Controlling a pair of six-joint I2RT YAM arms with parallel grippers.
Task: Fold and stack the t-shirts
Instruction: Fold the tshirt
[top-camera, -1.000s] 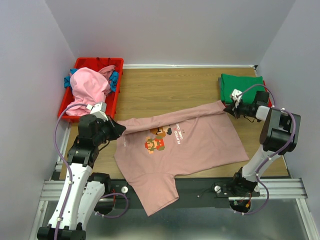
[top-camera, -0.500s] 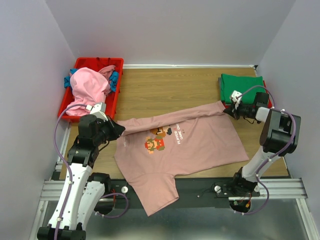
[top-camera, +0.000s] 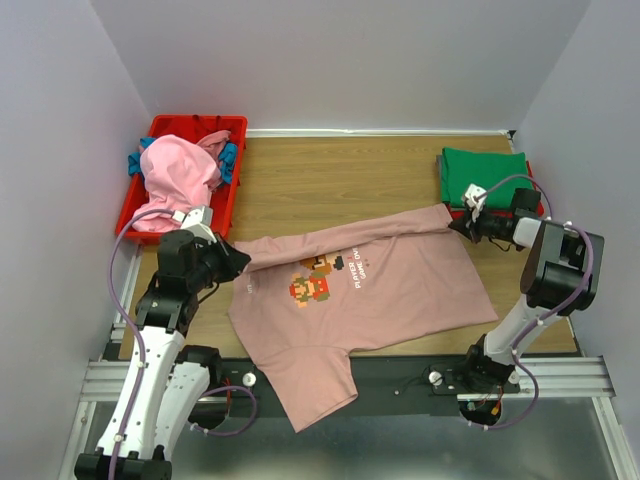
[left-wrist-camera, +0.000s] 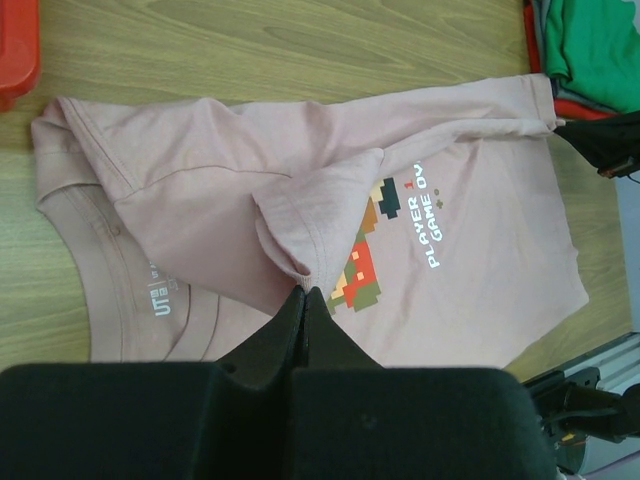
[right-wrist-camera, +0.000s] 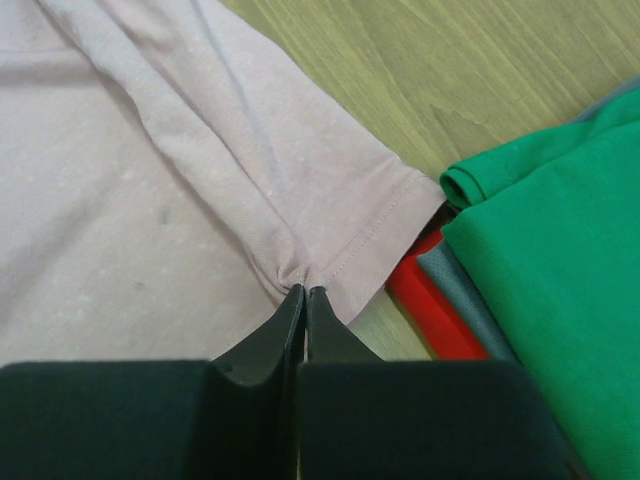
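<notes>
A large dusty-pink t-shirt (top-camera: 400, 290) of soft cloth, printed with pixel game characters and white lettering, lies print-up across the wooden tabletop (top-camera: 330, 180). It is drawn out between the two sets of jaws, and one end drapes past the tabletop's near edge. The left jaws are pressed fully together on a raised fold of the shirt near its collar, with the printed figures lying just beyond their tips. The right jaws are likewise pinched closed, gripping a stitched hem at the garment's far corner, where the cloth puckers against the tips. Just beyond the right jaws and to their outer side sits a folded green t-shirt (top-camera: 485, 170). It rests on a red garment (right-wrist-camera: 428, 300), with a grey-blue layer (right-wrist-camera: 470, 300) between the two. Behind the left jaws, at the tabletop's far corner and close to the spread shirt, stands a red plastic bin (top-camera: 195, 125). It holds a heaped brighter-pink t-shirt (top-camera: 175, 175), with blue cloth (top-camera: 230, 160) showing beside it.
</notes>
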